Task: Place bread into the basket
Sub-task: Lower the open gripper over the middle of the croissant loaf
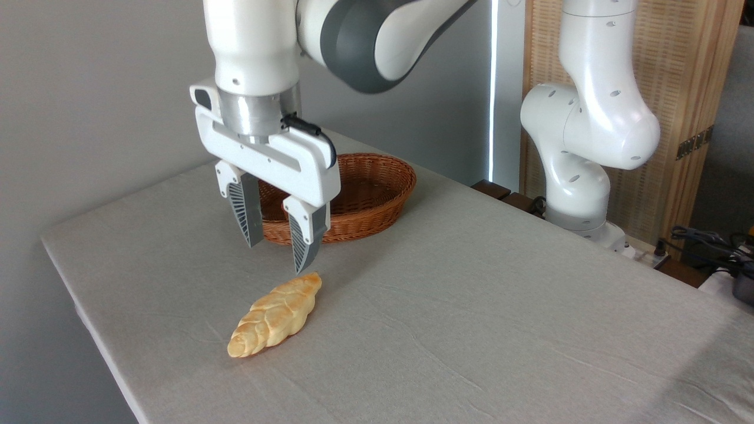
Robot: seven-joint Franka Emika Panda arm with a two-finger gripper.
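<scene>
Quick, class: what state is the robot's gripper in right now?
Gripper: open, holding nothing, poised above the bread.

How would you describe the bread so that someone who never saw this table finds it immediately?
Start at the grey-clothed table and find the brown wicker basket near its far edge. In front of it hangs the open gripper; the bread lies on the cloth just below. It is the only golden, braided, tapered thing there.

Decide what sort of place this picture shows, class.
Probably a robotics lab or test room: a robot arm mounted beside a cloth-covered table, loose cables nearby, and bread and a basket as props.
</scene>
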